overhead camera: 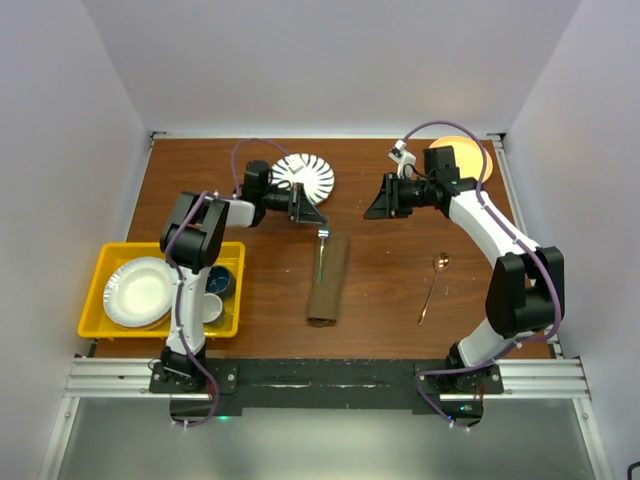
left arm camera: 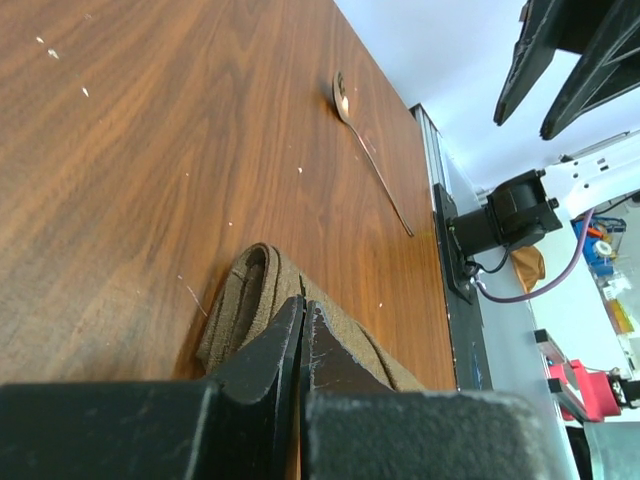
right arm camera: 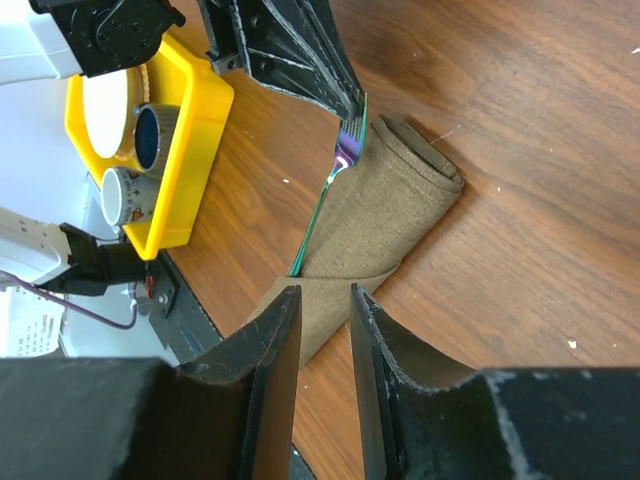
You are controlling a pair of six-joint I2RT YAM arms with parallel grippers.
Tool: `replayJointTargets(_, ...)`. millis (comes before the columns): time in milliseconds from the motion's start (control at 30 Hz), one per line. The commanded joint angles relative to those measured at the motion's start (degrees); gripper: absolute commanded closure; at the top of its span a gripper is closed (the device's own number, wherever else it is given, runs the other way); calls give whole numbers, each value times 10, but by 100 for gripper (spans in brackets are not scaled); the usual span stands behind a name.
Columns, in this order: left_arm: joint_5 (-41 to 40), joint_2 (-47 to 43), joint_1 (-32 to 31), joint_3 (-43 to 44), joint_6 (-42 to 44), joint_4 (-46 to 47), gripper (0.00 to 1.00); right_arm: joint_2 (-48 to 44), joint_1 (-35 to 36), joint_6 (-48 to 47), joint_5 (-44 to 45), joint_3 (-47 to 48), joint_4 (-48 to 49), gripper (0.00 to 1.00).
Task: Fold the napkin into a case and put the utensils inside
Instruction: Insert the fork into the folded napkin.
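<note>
The napkin (overhead camera: 328, 285), already folded into a narrow case, is lying near the middle of the counter (overhead camera: 390, 310). The iridescent fork (overhead camera: 320, 255) is resting along it, handle tucked under the fold and tines sticking out at the far end. The left tool (overhead camera: 318, 220) is clenching those tines just beyond the case's far end, probably to feed the fork deeper. The right tool (overhead camera: 370, 210) is hovering to the right with jaws apart and empty, and the copper spoon (overhead camera: 433, 288) is lying well right of the case, not yet collected.
</note>
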Motion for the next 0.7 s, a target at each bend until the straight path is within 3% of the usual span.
replayJointTargets(0, -3, -36, -9, -4, 50, -41, 100, 3, 2, -24, -21, 32, -18, 69)
replayJointTargets(667, -15, -67, -19, -36, 127, -135, 100, 35, 2, -56, -39, 67, -63, 69)
